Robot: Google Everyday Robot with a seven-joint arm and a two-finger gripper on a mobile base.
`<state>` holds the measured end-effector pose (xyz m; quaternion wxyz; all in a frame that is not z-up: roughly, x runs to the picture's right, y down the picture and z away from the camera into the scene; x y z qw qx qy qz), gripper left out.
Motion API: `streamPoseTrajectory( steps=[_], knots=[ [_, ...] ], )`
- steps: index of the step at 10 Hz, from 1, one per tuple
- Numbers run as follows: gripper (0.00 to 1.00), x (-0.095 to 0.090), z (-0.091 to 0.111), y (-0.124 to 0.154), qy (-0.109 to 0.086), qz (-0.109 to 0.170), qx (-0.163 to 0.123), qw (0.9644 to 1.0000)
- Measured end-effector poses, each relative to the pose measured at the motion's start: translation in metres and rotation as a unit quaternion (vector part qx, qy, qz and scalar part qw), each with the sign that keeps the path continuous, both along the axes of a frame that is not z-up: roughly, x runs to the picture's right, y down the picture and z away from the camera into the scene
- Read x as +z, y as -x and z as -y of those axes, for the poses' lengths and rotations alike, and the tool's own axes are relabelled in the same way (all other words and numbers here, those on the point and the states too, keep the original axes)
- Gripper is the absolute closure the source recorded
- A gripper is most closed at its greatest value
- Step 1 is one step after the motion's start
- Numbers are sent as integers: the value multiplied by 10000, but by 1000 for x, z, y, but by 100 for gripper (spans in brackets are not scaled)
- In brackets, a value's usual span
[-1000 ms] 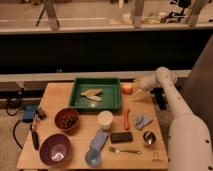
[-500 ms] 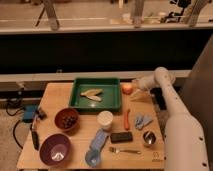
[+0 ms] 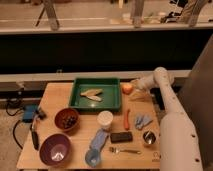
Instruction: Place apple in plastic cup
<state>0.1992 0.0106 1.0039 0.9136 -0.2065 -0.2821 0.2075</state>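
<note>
The apple (image 3: 127, 88) is a small round orange-yellow fruit on the wooden table (image 3: 50, 100), just right of the green tray (image 3: 115, 85). My gripper (image 3: 135, 88) reaches in from the right and sits right against the apple's right side, low over the table. The white plastic cup (image 3: 105, 120) stands upright in the middle of the table, in front of the tray and well to the front-left of the gripper.
The tray holds pale pieces (image 3: 91, 94). A red-orange carrot-like thing (image 3: 127, 120), a blue-grey cloth (image 3: 143, 120), a black block (image 3: 121, 136), a fork (image 3: 124, 149) and a metal cup (image 3: 148, 137) lie near the cup. A brown bowl (image 3: 66, 119), a purple bowl (image 3: 55, 149) and a blue cup (image 3: 92, 158) sit front left.
My gripper has edged slightly left, closer to the apple. The apple and the other objects have not moved.
</note>
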Motion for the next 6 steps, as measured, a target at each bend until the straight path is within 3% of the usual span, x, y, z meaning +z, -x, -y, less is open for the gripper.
streamPoseTrajectory(
  steps=[6],
  knots=[
    [23,2,-1,10,15,189,-48,9998]
  ],
)
